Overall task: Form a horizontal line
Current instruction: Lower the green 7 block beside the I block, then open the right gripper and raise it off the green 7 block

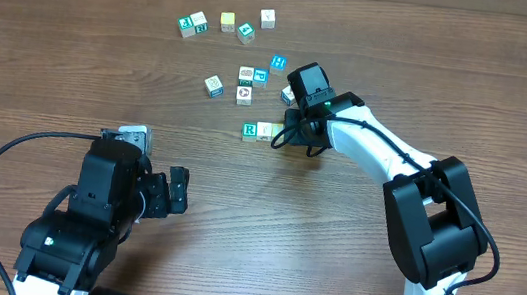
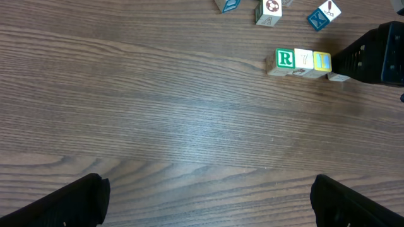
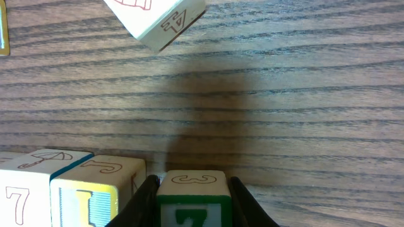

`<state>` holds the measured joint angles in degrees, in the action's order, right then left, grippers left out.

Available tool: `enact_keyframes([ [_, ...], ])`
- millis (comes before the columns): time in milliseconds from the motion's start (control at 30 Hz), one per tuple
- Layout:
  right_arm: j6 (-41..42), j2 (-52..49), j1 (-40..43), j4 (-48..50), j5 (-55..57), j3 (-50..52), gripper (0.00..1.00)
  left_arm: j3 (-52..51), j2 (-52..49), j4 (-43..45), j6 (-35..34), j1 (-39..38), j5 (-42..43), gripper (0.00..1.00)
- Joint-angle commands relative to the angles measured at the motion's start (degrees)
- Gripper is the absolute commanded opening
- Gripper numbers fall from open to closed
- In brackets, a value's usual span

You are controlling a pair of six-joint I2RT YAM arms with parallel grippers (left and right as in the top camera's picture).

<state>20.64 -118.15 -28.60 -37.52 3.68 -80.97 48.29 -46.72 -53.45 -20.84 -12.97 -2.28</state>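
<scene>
A short row of letter blocks lies on the wooden table: a green "R" block [image 1: 249, 130], a pale "7" block [image 2: 303, 60] and a yellow block [image 2: 322, 61]. My right gripper [image 1: 290, 136] is shut on a green-faced block [image 3: 192, 198] and holds it at the row's right end, right beside the yellow block [image 3: 95, 189]. In the left wrist view the right gripper [image 2: 372, 57] hides part of the held block. My left gripper [image 2: 205, 202] is open and empty over bare table near the front left.
Loose blocks are scattered behind the row: a cluster [image 1: 246, 77] just above it, a blue block [image 1: 278, 63], and several more along the back [image 1: 220, 23]. A tilted white block [image 3: 154, 19] lies just beyond the right gripper.
</scene>
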Motion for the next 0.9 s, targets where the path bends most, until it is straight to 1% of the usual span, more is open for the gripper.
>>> enact_keyframes([
  [0,0.39,-0.50,-0.17,0.22,0.94,0.28,0.04,-0.31,0.22,0.02,-0.59,0.31,0.42,1.00],
  [67,0.39,-0.50,-0.17,0.22,0.94,0.28,0.04,-0.31,0.22,0.02,-0.59,0.31,0.42,1.00],
  [100,0.39,-0.50,-0.17,0.22,0.92,0.28,0.08,-0.31,0.22,0.02,-0.59,0.31,0.42,1.00],
  [133,0.39,-0.50,-0.17,0.20,0.92,0.28,0.14,-0.31,0.22,0.02,-0.59,0.31,0.42,1.00],
  [200,0.39,-0.50,-0.17,0.15,0.90,0.28,0.18,-0.31,0.22,0.02,-0.59,0.31,0.42,1.00],
  [267,0.39,-0.50,-0.17,0.15,0.68,0.28,0.24,-0.31,0.22,0.02,-0.59,0.31,0.42,1.00],
  [433,0.39,-0.50,-0.17,-0.02,0.70,0.28,0.31,-0.31,0.22,0.02,-0.57,0.31,0.42,1.00],
  [867,0.37,-0.50,-0.17,0.42,0.72,0.28,0.31,-0.31,0.22,0.02,-0.59,0.31,0.42,0.99],
])
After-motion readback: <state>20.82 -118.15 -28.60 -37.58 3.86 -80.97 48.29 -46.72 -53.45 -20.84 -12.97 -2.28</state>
